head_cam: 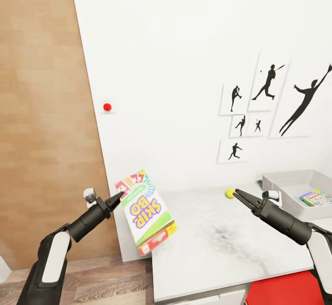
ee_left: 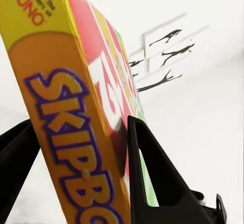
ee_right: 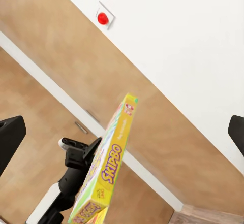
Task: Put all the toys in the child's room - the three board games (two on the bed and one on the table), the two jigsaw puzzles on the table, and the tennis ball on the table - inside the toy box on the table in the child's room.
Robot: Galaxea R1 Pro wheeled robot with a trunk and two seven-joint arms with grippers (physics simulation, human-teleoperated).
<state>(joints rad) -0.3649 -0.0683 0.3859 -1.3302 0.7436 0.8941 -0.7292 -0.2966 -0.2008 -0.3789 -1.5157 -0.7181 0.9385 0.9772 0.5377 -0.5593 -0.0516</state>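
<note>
Left gripper (head_cam: 121,196) jaws clamping board game (head_cam: 146,211), right gripper (head_cam: 236,193) jaws parted, empty.

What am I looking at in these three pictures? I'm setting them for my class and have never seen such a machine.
This is a simulated two-armed robot. The large picture is from a camera on its head; the other two come from cameras near each gripper. The left gripper pinches a Skip-Bo game box, seen close up between its fingers in the left wrist view. The right gripper is open and holds nothing. On the table lie a tennis ball and a grey toy box with a colourful game inside.
</note>
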